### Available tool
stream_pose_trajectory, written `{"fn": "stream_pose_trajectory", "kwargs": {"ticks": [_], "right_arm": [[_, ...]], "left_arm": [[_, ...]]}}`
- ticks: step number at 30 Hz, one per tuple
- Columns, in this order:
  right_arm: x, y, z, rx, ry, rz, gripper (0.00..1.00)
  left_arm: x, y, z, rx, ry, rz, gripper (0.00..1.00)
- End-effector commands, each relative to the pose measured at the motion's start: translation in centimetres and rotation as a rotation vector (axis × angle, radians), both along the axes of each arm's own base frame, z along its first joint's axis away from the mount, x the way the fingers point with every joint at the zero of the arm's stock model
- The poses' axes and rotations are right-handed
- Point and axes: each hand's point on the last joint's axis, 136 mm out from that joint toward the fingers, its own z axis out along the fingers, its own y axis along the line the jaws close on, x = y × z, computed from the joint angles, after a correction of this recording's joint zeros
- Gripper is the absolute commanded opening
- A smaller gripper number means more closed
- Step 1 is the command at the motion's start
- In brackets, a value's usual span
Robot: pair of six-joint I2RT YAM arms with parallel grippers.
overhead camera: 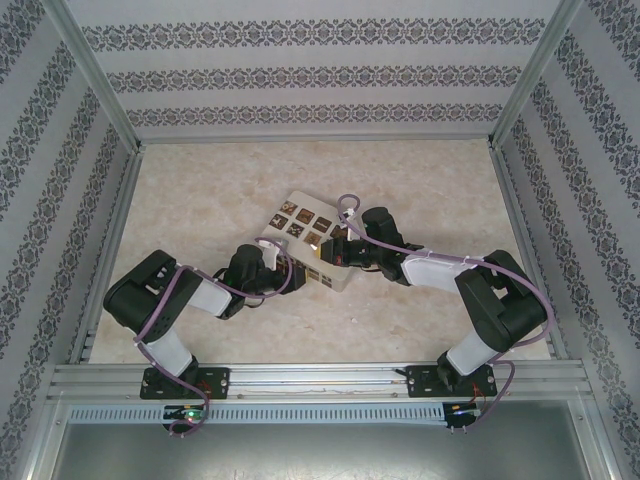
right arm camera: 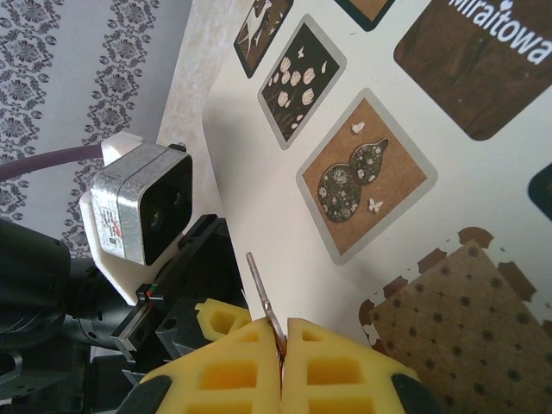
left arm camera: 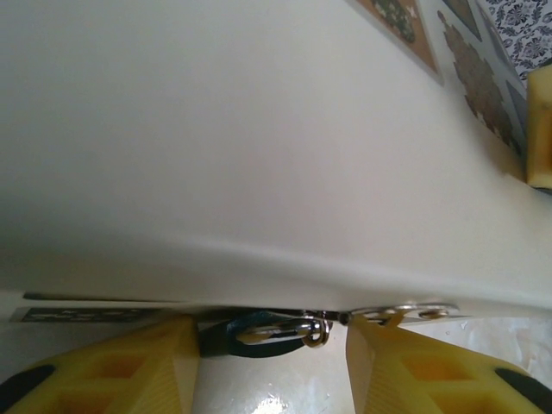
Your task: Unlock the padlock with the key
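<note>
Your right gripper point(right arm camera: 283, 362) clenched on the key point(right arm camera: 261, 289) (a thin blade) beside the white box point(overhead camera: 305, 228), left gripper point(left arm camera: 272, 362) released, straddling the padlock point(left arm camera: 259, 332).

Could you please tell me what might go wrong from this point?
The key is a thin blade pinched in the right pincer; it could twist or slip under pressure. The padlock sits tight against the edge of the white box, inside the left pincer, so the key may strike the box instead.
</note>
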Motion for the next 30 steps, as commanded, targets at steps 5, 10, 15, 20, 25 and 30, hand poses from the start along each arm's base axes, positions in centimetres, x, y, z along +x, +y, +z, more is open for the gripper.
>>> {"fn": "stream_pose_trajectory", "kwargs": {"ticks": [5, 10, 15, 20, 25, 30], "right_arm": [[-1.2, -1.2, -4.0, -0.111, 0.108, -0.023, 0.00], [-1.2, -1.2, -4.0, -0.110, 0.109, -0.024, 0.00], [-1.2, -1.2, -3.9, -0.111, 0.106, -0.025, 0.00], [-1.2, -1.2, -3.3, -0.101, 0.094, -0.027, 0.00], [-0.8, -1.0, -1.0, -0.067, 0.040, -0.030, 0.00], [-0.6, -1.2, 2.3, -0.033, -0.074, -0.033, 0.00]], "left_arm": [[0.1, -2.1, 1.5, -0.039, -0.043, -0.054, 0.44], [0.3, -2.1, 1.4, -0.033, -0.041, -0.043, 0.40], [0.7, -2.0, 1.5, -0.027, -0.044, -0.024, 0.36], [1.0, -2.0, 1.8, -0.025, -0.049, -0.012, 0.31], [1.2, -1.8, 2.7, -0.034, -0.056, 0.003, 0.27], [0.9, -1.8, 4.0, -0.056, -0.045, 0.010, 0.27]]}}
